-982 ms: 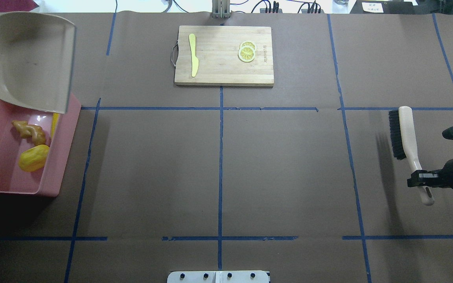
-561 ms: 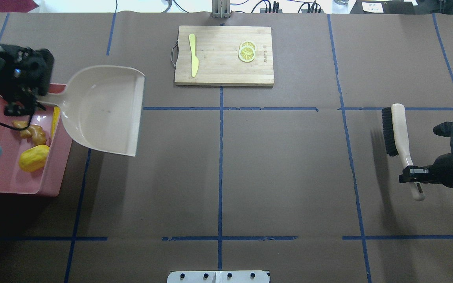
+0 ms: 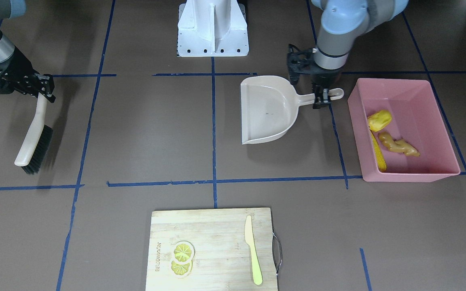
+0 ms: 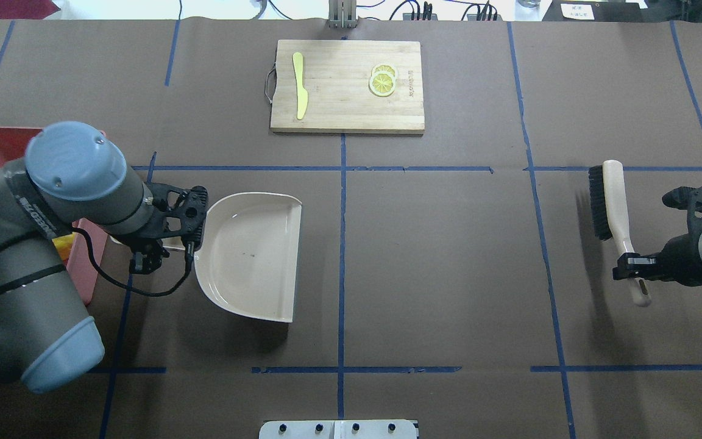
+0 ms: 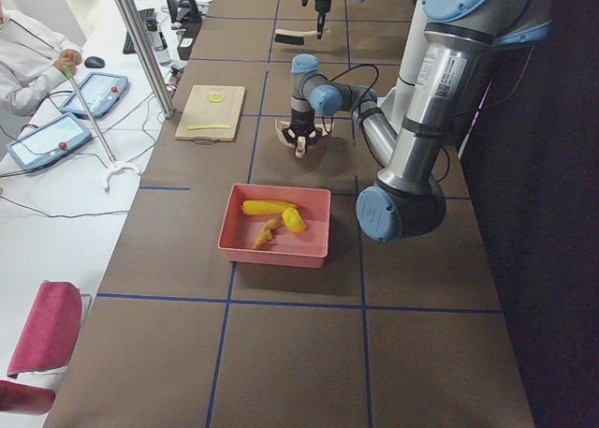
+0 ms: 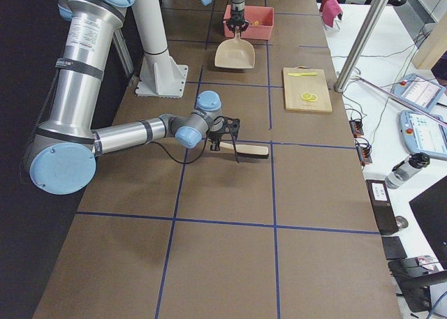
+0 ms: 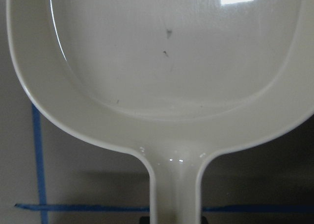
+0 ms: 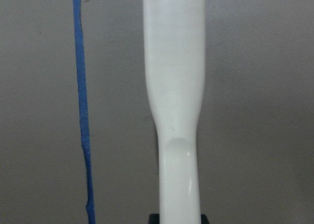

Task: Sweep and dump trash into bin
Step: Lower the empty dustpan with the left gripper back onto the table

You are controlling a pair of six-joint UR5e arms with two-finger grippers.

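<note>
My left end effector [image 3: 323,98] grips the empty dustpan [image 3: 267,109] just beside the bin [image 3: 411,177] holding the trash [image 3: 397,146]; my right end effector [image 3: 43,89] grips the brush [image 3: 34,143]. Dropped tilted, the dustpan could knock the bin.

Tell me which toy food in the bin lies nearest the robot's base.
The potato: the rounded yellow lump, on the robot's side of the bin; the long corn and knobbly ginger lie farther out.

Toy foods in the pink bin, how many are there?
3, all inside the bin: the corn cob lies along the wall nearest the dustpan, the potato lump sits at its robot-side end, and the ginger root lies beside the corn. None seems hidden.
</note>
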